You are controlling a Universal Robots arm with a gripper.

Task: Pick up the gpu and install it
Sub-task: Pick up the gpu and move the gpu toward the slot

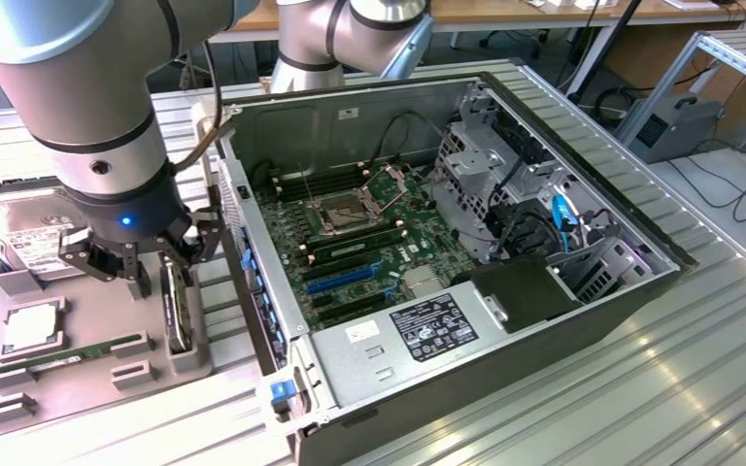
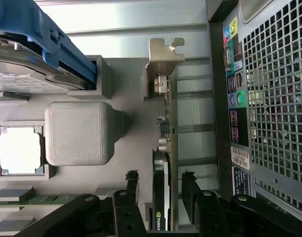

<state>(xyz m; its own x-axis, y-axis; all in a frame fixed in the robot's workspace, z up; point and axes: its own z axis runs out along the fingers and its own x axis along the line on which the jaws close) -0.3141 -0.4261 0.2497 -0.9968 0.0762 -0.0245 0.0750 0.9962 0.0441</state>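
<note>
Black tool (image 2: 160,190) spread wide, astride the gpu (image 2: 165,123), slim gap beside each finger. Gpu upright on its edge in a slot of the matte grey, finely ridged plastic tray (image 2: 126,81), silver bracket (image 2: 163,57) at the far end. Close on one side, perforated metal wall of the computer case (image 2: 274,98); on the other, a rounded tray block (image 2: 74,133), then a square processor (image 2: 20,150) and a hard drive (image 2: 22,76).

Nvidia logo on the gpu (image 2: 161,190) cooler's edge; print on the power-supply label (image 1: 433,327) illegible.
</note>
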